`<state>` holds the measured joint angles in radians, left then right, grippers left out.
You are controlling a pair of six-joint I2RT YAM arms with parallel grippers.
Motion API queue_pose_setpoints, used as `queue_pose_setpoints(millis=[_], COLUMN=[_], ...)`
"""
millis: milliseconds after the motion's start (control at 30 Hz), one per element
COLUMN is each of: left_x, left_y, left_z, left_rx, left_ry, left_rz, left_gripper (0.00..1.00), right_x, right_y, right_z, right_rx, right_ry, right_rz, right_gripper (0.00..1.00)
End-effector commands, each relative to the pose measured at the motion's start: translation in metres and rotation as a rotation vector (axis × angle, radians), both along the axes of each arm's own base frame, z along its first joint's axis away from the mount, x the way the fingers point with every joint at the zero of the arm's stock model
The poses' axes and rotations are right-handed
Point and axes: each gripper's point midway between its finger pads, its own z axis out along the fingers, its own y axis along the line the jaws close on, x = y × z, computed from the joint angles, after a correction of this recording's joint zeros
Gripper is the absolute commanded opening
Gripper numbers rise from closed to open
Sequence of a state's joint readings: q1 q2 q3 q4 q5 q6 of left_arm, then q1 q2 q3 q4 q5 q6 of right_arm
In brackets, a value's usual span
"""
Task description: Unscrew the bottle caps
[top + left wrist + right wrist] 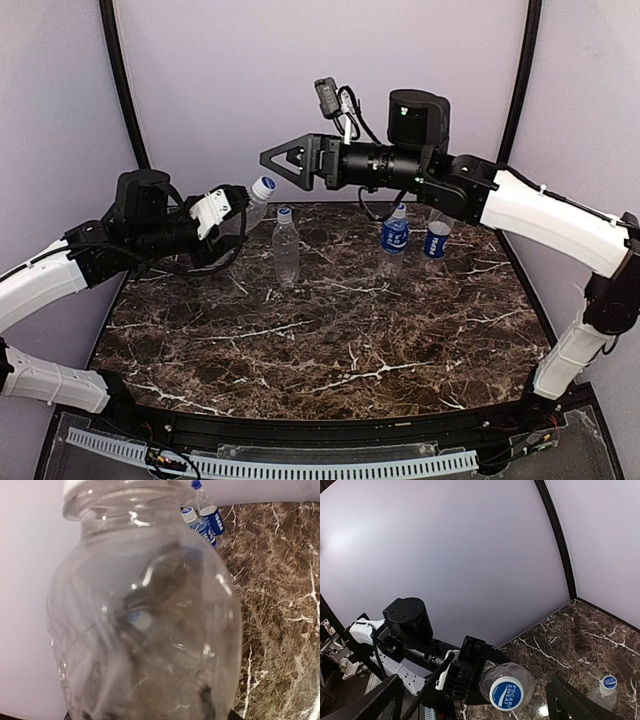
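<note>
My left gripper is shut on a plain clear bottle and holds it tilted above the table's far left. Its white-and-blue cap points up and right. In the left wrist view this bottle fills the frame and hides the fingers. My right gripper is open in the air just right of that cap, with nothing between its fingers. In the right wrist view the cap faces the camera between the spread fingers. A second plain bottle stands capped at the back middle.
Two blue-labelled bottles stand capped at the back right, under my right arm. They also show in the left wrist view. The table is dark marble, and grey walls close in behind and at both sides.
</note>
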<state>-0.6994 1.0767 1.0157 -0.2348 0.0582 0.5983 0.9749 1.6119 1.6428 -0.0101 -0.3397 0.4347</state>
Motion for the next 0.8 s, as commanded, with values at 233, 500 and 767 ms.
queue_pose_setpoints(millis=[233, 500, 767], left_x=[0.015, 0.015, 0.012], left_y=[0.013, 0.011, 0.009], left_z=[0.005, 0.004, 0.002], left_rx=[0.224, 0.232, 0.222], left_ry=[-0.208, -0.228, -0.213], left_rz=[0.120, 0.112, 0.100], left_gripper=[0.38, 0.38, 0.38], right_x=[0.019, 0.014, 0.014], right_y=[0.020, 0.021, 0.020], right_z=[-0.055, -0.067, -0.070], right_rx=[-0.132, -0.145, -0.146], right_ry=[0.219, 0.254, 0.247], right_rz=[-0.057, -0.028, -0.016], right_gripper=[0.65, 0.48, 0.25])
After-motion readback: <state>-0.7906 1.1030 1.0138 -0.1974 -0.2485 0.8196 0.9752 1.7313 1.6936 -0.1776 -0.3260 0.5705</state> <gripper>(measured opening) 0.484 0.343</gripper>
